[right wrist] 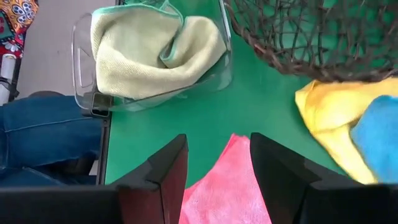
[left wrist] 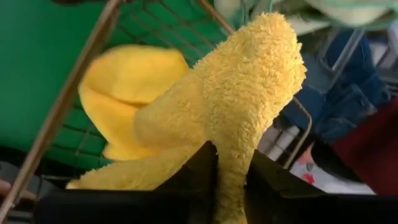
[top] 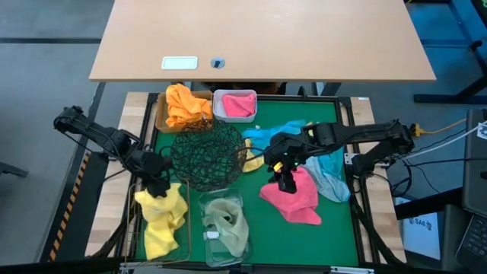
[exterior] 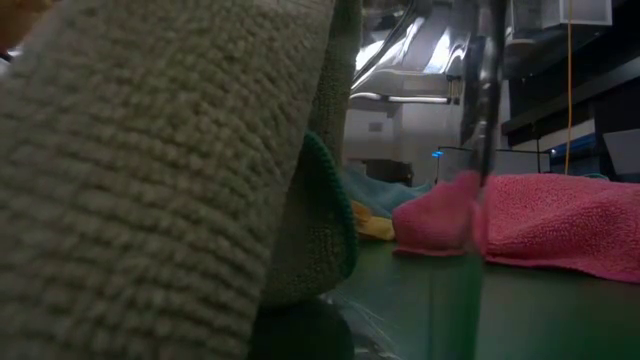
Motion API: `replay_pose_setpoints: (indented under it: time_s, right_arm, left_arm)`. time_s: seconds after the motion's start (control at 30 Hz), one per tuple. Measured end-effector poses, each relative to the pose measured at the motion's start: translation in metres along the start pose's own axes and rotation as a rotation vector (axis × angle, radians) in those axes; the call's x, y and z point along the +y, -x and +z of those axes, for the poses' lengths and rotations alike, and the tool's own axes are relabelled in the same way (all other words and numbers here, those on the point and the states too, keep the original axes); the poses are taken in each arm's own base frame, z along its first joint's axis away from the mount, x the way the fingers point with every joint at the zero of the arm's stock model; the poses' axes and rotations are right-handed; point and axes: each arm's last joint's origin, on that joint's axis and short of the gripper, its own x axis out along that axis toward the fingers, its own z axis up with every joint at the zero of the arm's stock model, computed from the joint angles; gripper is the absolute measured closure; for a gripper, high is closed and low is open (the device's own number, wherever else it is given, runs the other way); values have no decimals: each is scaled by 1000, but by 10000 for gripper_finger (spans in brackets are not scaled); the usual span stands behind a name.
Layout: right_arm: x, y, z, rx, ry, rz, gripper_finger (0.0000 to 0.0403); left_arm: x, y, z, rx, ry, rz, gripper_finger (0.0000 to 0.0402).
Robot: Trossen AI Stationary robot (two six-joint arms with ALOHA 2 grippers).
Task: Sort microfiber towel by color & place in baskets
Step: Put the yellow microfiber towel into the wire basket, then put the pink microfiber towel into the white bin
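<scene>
The left gripper (top: 158, 185) pinches a yellow towel (left wrist: 249, 93) between narrowly parted jaws over the wire basket (top: 137, 228), while the right gripper (top: 285, 181), jaws apart, hovers above a pink towel (top: 293, 198).

Looks like a robotics lab or test workshop rather than a home. Bare grey concrete floor (top: 46, 46) all round, a plain light-wood desk (top: 262, 38) at twelve o'clock, black-and-yellow hazard striping (top: 67, 209) on the rig frame at eight o'clock, loose cables (top: 449, 133) and dark equipment at three o'clock beside the green work mat (top: 335, 228). Level across the table, a dim hall with bright ceiling lighting (exterior: 420, 50), dark metal framing (exterior: 560, 90) and a hanging orange cable (exterior: 571, 80).
</scene>
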Motion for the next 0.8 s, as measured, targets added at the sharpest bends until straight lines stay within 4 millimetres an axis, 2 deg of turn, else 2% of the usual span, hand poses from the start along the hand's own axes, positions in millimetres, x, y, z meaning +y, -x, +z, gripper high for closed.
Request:
replay_pose_setpoints:
  time_s: [0.17, 0.3, 0.53, 0.8]
  right_arm:
    - [11, -14, -11, 54, -11, 8, 228]
    - [25, -34, -31, 134, 34, -17, 228]
    - [41, -72, -75, 255, 74, -127, 228]
    - [43, -105, -118, 306, 67, -208, 228]
  left_arm:
    - [0, 0, 1, -31, -19, 8, 303]
    - [0, -1, 1, -29, -26, 10, 284]
    - [0, -1, 3, -91, -32, 27, 282]
    - [0, -1, 4, -133, -34, 37, 282]
